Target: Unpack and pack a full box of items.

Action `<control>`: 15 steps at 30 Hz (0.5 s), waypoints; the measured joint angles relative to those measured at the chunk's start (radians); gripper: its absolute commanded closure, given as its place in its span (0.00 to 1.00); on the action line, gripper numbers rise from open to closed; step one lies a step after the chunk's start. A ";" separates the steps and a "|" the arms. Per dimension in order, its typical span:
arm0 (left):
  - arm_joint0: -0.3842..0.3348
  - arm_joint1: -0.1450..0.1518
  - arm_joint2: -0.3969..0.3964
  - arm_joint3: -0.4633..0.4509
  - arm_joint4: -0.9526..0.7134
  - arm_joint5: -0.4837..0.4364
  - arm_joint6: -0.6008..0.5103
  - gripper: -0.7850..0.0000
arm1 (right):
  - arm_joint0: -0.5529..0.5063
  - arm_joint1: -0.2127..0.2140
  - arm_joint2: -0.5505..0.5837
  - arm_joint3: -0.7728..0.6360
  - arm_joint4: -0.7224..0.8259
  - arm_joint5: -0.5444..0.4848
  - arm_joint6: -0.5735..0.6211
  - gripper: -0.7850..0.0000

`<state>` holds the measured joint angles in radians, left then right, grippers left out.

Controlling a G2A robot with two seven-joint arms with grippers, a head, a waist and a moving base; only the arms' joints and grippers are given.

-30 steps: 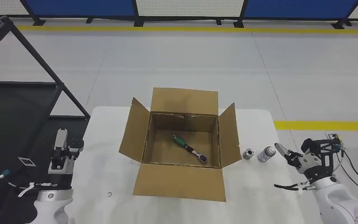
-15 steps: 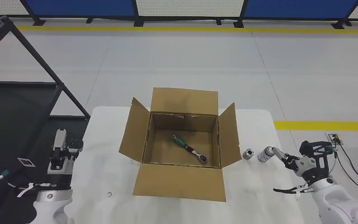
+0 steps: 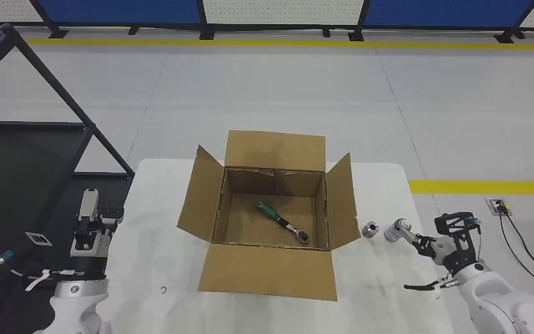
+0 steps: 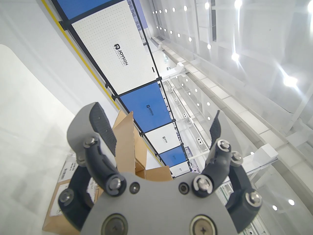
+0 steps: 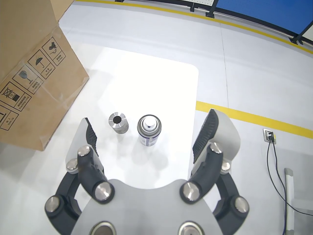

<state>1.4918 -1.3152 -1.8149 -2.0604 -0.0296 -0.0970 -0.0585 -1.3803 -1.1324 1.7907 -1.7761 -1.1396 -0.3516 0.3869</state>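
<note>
Your right gripper (image 5: pixel 149 121) gapes empty at the right edge of the white table (image 3: pixel 167 250), near spray can (image 5: pixel 149 130) and metal cylinder (image 5: pixel 118 123); left gripper (image 4: pixel 156 114), spread empty, off the left edge; box (image 3: pixel 267 271) mid-table; grey floor (image 3: pixel 250 83) around.

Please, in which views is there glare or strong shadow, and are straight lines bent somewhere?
Left wrist view: the ceiling lamps flare into streaks. Right wrist view: a bright patch glares on the table beyond the spray can and the metal cylinder, both with soft shadows; the yellow floor line looks curved. Top view: even light, the box shaded inside.
</note>
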 measured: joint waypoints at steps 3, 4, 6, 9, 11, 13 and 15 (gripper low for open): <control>-0.001 0.000 0.001 0.001 0.000 0.003 0.001 0.00 | -0.005 0.004 -0.015 -0.019 -0.016 -0.061 -0.021 0.00; -0.001 0.000 0.001 0.002 0.001 0.003 0.001 0.00 | -0.006 0.005 -0.023 -0.027 -0.031 -0.078 -0.022 0.00; -0.003 0.000 0.003 0.004 0.001 0.003 0.001 0.00 | 0.000 0.007 -0.051 -0.042 -0.080 -0.096 -0.017 0.00; -0.005 0.001 0.005 0.004 0.002 0.003 0.002 0.00 | 0.027 0.009 -0.103 -0.042 -0.146 -0.117 0.004 0.00; -0.005 0.001 0.005 0.005 0.000 0.002 0.003 0.00 | 0.062 0.011 -0.140 -0.019 -0.172 -0.155 0.029 0.00; -0.005 0.001 0.005 0.006 -0.002 0.003 0.006 0.00 | 0.100 0.013 -0.170 0.009 -0.187 -0.184 0.060 0.00; -0.005 0.001 0.004 0.008 -0.003 0.003 0.008 0.00 | 0.143 0.013 -0.203 0.041 -0.206 -0.200 0.102 0.00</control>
<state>1.4868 -1.3146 -1.8108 -2.0529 -0.0327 -0.0944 -0.0507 -1.2373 -1.1191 1.5875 -1.7346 -1.3454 -0.5516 0.4886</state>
